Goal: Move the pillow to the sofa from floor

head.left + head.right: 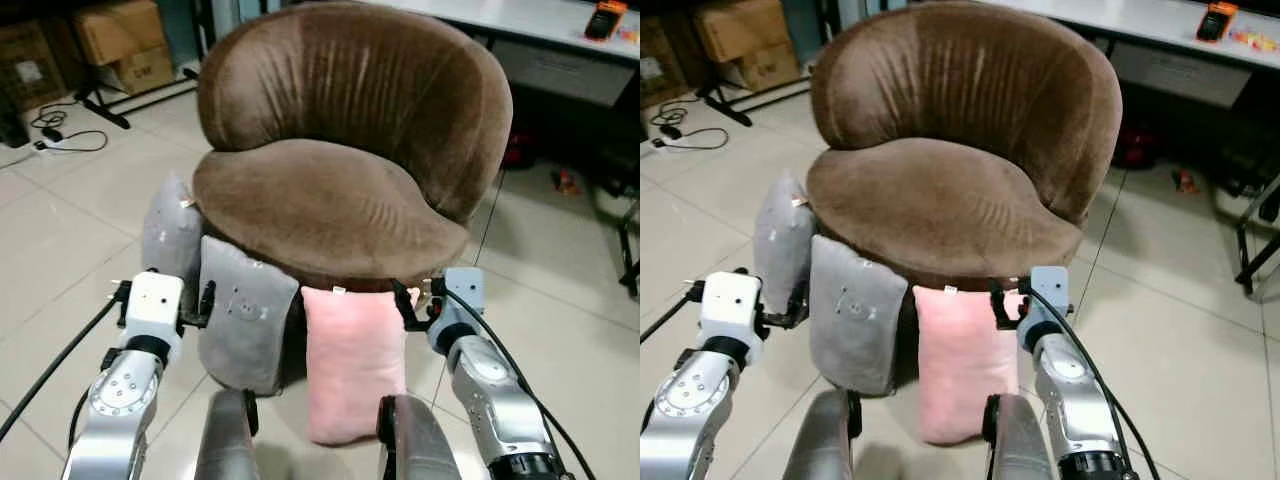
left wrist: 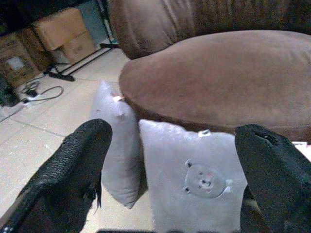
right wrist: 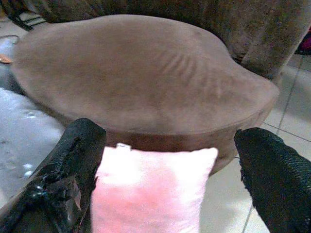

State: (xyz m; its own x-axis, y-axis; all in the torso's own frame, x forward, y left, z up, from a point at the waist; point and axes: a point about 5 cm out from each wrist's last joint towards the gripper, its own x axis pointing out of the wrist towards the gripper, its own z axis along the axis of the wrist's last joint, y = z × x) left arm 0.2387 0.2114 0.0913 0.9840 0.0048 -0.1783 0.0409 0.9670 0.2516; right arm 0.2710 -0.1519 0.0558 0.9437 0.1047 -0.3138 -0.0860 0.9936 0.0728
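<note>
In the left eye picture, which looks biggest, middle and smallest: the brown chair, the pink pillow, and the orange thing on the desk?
1. Brown chair, by far the largest.
2. Pink pillow, leaning against the chair's front.
3. Orange device on the desk, smallest. It sits farther from the camera, so it may look smaller than it really is.

Cardboard boxes [image 1: 122,40], floor cable [image 1: 62,135], white table [image 1: 540,22] with orange device [image 1: 606,19].

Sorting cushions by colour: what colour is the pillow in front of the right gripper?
Pink pillow, clearest in the right wrist view.

Tiled floor [image 1: 60,250] (three pillows [image 1: 355,365], sofa [image 1: 340,150])
</note>
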